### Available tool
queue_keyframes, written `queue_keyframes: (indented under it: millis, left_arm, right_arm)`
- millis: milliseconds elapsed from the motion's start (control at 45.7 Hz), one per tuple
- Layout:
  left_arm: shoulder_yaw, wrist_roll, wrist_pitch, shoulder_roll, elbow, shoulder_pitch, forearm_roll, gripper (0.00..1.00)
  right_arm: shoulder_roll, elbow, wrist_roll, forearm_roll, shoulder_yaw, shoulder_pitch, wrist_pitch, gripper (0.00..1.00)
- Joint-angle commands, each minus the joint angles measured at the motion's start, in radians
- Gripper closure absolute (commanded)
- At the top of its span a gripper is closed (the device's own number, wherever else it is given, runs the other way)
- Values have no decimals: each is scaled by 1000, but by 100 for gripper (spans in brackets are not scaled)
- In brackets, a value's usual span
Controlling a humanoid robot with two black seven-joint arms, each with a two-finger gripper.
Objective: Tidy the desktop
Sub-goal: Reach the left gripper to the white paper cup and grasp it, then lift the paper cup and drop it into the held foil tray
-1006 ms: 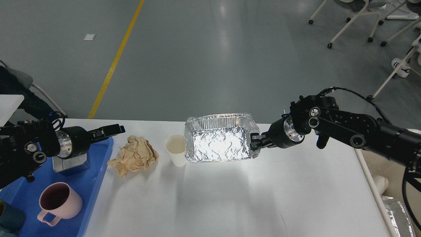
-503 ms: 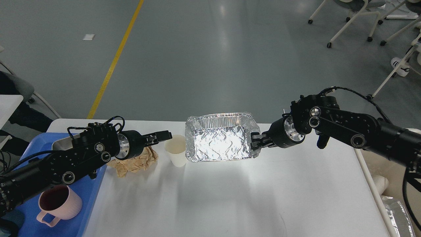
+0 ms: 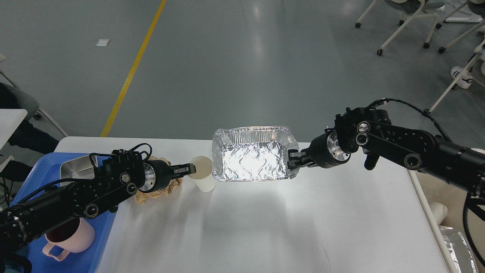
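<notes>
The white desktop (image 3: 265,227) holds a white paper cup (image 3: 203,175), a crumpled brown paper ball (image 3: 161,188) and a silver foil tray (image 3: 251,159). My right gripper (image 3: 293,163) is shut on the foil tray's right rim and holds the tray well above the desktop, with a shadow under it. My left gripper (image 3: 186,170) reaches over the paper ball, its fingertips at the cup's left rim. I cannot tell whether the fingers pinch the rim. The arm hides most of the paper ball.
A blue tray (image 3: 26,178) sits on the desktop's left end with a steel container (image 3: 75,168) and a pink mug (image 3: 72,239). Another foil piece (image 3: 456,242) lies below the table's right edge. Wheeled chairs (image 3: 409,22) stand far back right.
My left arm swung right from above the blue tray, across the paper ball, to the cup's rim. My right gripper barely moved and kept holding the foil tray up.
</notes>
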Motion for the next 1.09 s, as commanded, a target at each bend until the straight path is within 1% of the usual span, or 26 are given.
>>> queue_keyframes:
  millis: [0, 44, 87, 131, 153, 306, 394, 547, 634, 700, 765, 853, 940, 1006, 1071]
  left_arm:
    - [6, -4, -3, -11, 11, -1, -1, 77]
    - [6, -2, -3, -19, 11, -1, -1, 84]
    - [4, -2, -5, -32, 9, -1, -8, 93]
    - [6, -1, -9, -42, 2, -4, -9, 97]
    - [4, -2, -24, -34, 0, -6, -12, 99]
    - [1, -2, -58, 10, -23, -40, -20, 100]
    - [-7, -4, -72, 73, -90, -61, -21, 100]
    - [-13, 1, -101, 280, -279, -107, -23, 100]
    - [-16, -8, -121, 420, -389, -147, -23, 100]
    - [-33, -17, -150, 509, -454, -196, -31, 100]
    - [-69, -20, -199, 575, -495, -244, -54, 100]
    - [-129, -20, -255, 607, -500, -296, -86, 100]
    - [-172, -19, -301, 609, -499, -371, -101, 100]
    - [-177, -17, -328, 597, -489, -440, -106, 100]
    - [-166, -11, -338, 586, -477, -494, -107, 100]
  right_arm:
    - [2, 0, 0, 0, 1, 0, 0, 100]
    - [3, 0, 0, 0, 1, 0, -2, 100]
    - [3, 0, 0, 0, 1, 0, -2, 100]
    - [3, -2, 0, 0, 1, 2, -2, 100]
    - [5, -2, 0, 0, 1, 5, -2, 100]
    - [5, -3, 0, 0, 1, 6, -2, 100]
    - [3, -3, 0, 0, 1, 6, -2, 100]
    - [-7, 0, 0, 2, 1, 3, -2, 100]
    - [-9, 0, 0, 2, 1, 3, 0, 100]
    - [-4, -2, 0, 2, 1, 3, 0, 100]
    - [0, -3, -2, 0, -1, 3, 0, 100]
    - [10, -5, 0, 0, -1, 3, 0, 100]
    - [14, -5, 0, 0, -7, 3, 1, 100]
    - [16, -5, 0, 3, -8, 3, 5, 100]
    - [14, -3, -2, 5, -12, 5, 11, 100]
